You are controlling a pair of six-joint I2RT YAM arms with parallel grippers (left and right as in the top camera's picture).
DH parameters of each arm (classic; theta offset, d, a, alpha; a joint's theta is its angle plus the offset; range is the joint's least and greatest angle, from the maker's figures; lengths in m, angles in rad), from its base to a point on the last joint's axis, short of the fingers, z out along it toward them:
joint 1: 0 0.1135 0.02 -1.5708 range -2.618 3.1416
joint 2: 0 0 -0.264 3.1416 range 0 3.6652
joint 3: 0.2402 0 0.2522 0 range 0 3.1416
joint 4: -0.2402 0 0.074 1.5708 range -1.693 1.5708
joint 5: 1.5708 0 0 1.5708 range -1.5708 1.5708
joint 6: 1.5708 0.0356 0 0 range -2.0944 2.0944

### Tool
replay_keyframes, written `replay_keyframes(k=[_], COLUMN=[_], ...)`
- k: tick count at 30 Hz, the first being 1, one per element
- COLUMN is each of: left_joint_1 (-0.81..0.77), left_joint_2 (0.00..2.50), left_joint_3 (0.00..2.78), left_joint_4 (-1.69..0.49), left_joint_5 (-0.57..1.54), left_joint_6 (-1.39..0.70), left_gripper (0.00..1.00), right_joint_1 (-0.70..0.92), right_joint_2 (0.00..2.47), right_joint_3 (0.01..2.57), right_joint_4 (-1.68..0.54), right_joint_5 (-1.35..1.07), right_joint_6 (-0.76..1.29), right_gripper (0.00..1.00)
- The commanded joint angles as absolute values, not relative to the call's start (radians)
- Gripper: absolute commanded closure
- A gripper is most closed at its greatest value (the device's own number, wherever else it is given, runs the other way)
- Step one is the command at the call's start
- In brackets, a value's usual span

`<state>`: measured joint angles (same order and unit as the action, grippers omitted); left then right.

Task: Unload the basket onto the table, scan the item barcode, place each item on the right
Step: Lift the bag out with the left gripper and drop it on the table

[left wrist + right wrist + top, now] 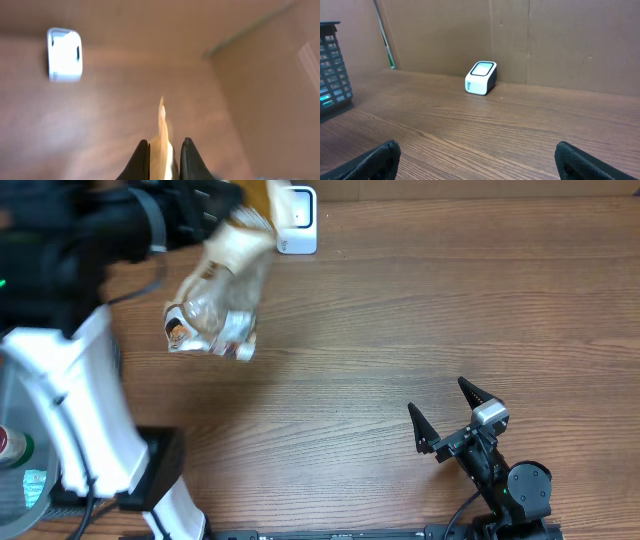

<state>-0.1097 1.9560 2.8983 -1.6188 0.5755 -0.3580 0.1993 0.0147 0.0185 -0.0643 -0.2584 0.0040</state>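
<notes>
The item (213, 302) is a crumpled clear and tan plastic bag that hangs blurred above the table's far left. My left gripper (165, 154) is shut on its tan top edge (162, 135), which shows as a thin strip between the black fingers (142, 161). A barcode cannot be made out on it. The white scanner (298, 220) stands at the table's back edge, just right of the bag's top; it also shows as the scanner (64, 54) and the scanner (481, 77). My right gripper (450, 406) rests open near the front right, nothing between its fingertips (379, 161).
A dark mesh basket (332, 70) stands at the left side. A grey bin (18, 460) with small items sits at the front left by the left arm's base. Cardboard walls (545, 40) close off the back of the wooden table (400, 310).
</notes>
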Motion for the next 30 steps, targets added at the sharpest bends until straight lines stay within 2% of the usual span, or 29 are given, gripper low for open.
replay_keyframes(k=[1, 16, 23, 30], left_joint_1=[-0.200, -0.444, -0.485, -0.482], left_joint_2=[2.062, 2.469, 2.599, 2.622], left_joint_3=[2.856, 2.748, 2.749, 2.749], left_joint_4=[-1.673, -1.636, -1.622, -1.615], left_joint_5=[0.462, 0.525, 0.539, 0.543], left_joint_6=[-0.253, -0.265, -0.312, -0.314], left_gripper=[0.96, 0.96, 0.96, 0.96], right_joint_1=[0.203, 0.203, 0.203, 0.203], right_joint_2=[0.003, 0.003, 0.003, 0.003], right_joint_3=[0.008, 0.008, 0.008, 0.008], right_joint_4=[-0.059, -0.059, -0.059, -0.059], right_joint_5=[-0.256, -0.256, -0.256, -0.256], right_joint_6=[0.008, 0.008, 0.008, 0.008], right_gripper=[0.00, 0.00, 0.00, 0.00])
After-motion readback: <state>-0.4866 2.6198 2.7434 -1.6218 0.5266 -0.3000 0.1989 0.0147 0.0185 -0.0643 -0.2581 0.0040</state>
